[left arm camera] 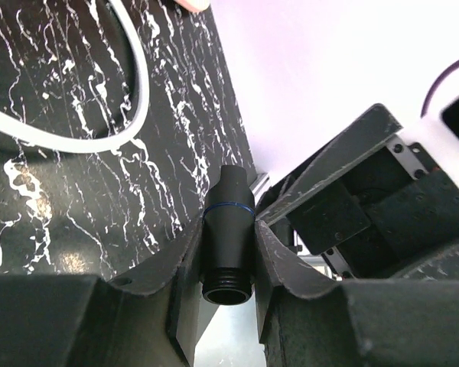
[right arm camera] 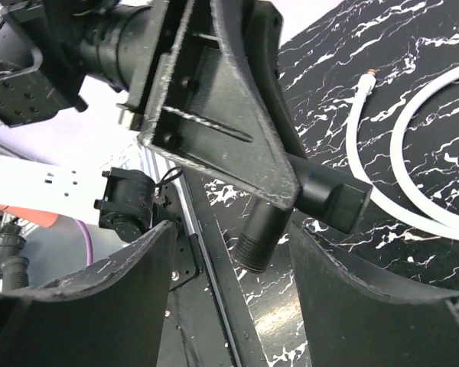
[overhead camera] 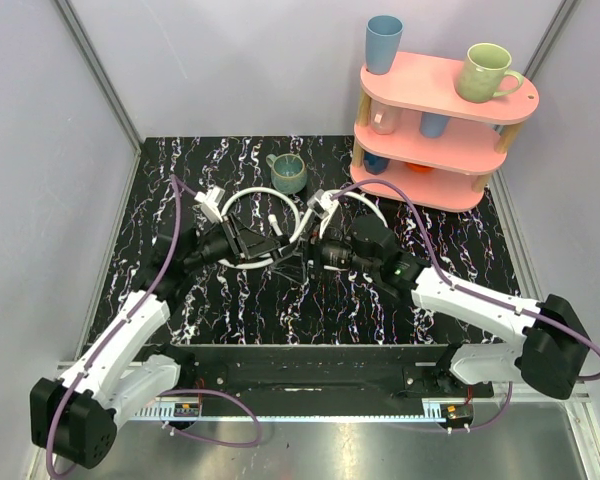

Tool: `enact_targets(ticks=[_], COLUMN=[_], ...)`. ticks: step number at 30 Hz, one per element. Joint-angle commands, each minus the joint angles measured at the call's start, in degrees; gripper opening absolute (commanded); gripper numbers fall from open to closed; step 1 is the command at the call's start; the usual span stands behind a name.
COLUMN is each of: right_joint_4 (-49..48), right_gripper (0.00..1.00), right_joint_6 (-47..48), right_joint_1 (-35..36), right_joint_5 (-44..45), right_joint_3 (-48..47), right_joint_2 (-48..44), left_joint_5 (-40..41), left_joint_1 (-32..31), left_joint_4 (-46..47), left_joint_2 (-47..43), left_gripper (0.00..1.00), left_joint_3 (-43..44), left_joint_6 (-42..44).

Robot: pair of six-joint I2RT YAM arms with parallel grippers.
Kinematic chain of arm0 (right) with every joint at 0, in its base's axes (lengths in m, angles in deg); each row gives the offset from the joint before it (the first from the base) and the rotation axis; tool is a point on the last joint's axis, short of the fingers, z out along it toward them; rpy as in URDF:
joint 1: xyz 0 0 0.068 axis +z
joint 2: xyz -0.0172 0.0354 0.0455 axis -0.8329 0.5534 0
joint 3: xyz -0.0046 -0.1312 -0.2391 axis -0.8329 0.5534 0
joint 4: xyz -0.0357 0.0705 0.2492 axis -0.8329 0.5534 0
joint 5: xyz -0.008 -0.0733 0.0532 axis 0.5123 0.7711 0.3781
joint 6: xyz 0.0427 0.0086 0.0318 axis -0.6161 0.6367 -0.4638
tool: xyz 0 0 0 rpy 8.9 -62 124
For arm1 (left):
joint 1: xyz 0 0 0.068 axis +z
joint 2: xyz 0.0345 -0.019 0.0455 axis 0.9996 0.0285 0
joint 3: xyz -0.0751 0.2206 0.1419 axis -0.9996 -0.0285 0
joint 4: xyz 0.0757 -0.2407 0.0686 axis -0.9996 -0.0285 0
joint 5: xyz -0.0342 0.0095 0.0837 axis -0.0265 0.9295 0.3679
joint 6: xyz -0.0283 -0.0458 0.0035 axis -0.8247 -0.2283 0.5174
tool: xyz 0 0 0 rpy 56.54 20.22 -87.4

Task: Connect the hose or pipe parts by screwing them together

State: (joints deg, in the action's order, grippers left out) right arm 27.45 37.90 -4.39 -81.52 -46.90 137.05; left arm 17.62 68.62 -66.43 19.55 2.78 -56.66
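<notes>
Left gripper (left arm camera: pixel 228 264) pinches black tapered plastic fitting with blue ring (left arm camera: pixel 228 206); threaded end left bare for mating. Right gripper (right arm camera: pixel 229 245) spread wide, jaws flanking that thread, holding nothing. Thin white flexible hoses (left arm camera: pixel 141 84) lie beyond fingertips on black marbled table (overhead camera: pixel 260 310).

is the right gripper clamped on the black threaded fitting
No: the fingers of the right gripper stand wide apart, not closed on the black threaded fitting, which the left gripper clamps between its own fingers.
</notes>
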Motion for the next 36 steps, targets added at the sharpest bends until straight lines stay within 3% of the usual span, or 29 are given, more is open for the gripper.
enact_targets(ticks=[1,12,13,15,23,26,27,29,30,32,33,36], right_joint_4=[1.15,-5.7,-6.32,-6.23,-6.15,-7.28,-8.16,-9.66,-9.49,-6.77,-5.63,-1.32], right_gripper=[0.68,0.54,0.46,0.41,0.47,0.31,0.15,0.03,0.0,0.0,0.0,0.0], right_joint_6=[-2.92,-3.36,-3.18,-3.18,-5.03,-5.91,-5.99,-4.86,-3.98,1.17,3.56,14.1], right_joint_1=[0.11,0.11,0.11,0.11,0.11,0.2,0.2,0.11,0.11,0.11,0.11,0.11], right_joint_5=[3.47,2.42,2.51,2.16,-1.61,-1.1,-0.57,0.4,0.32,-0.21,-0.13,-1.79], right_joint_3=[-3.85,-0.61,-0.25,-0.42,-1.83,-0.78,-0.08,1.33,1.51,1.16,0.98,0.02], right_joint_2=[1.27,1.45,1.45,1.53,4.08,3.91,3.56,2.16,1.28,0.05,-1.35,-2.77], left_joint_5=[2.71,1.92,1.57,1.56,2.27,2.44,2.44,2.71,3.23,2.71,1.32,-1.24], left_joint_1=[-0.03,-0.03,-0.03,-0.03,-0.03,-0.03,-0.03,-0.03,-0.03,0.93,1.46,2.87], left_joint_4=[5.48,8.99,9.35,10.14,9.7,10.23,10.32,9.62,8.66,3.58,1.72,-6.54], left_joint_2=[-3.2,-5.23,-5.4,-5.93,-5.93,-6.46,-6.89,-7.34,-7.69,-7.78,-7.78,-7.25], left_gripper=[0.0,0.0,0.0,0.0,0.0,0.0,0.0,0.0,0.08,0.37,0.61,0.75], left_joint_3=[1.26,-1.11,-1.37,-1.64,-1.2,-1.9,-2.16,-2.43,-1.99,0.63,1.78,6.35], left_joint_6=[-2.37,-3.16,-3.16,-3.51,-2.46,-2.54,-2.46,-2.02,-1.58,1.31,2.54,8.86])
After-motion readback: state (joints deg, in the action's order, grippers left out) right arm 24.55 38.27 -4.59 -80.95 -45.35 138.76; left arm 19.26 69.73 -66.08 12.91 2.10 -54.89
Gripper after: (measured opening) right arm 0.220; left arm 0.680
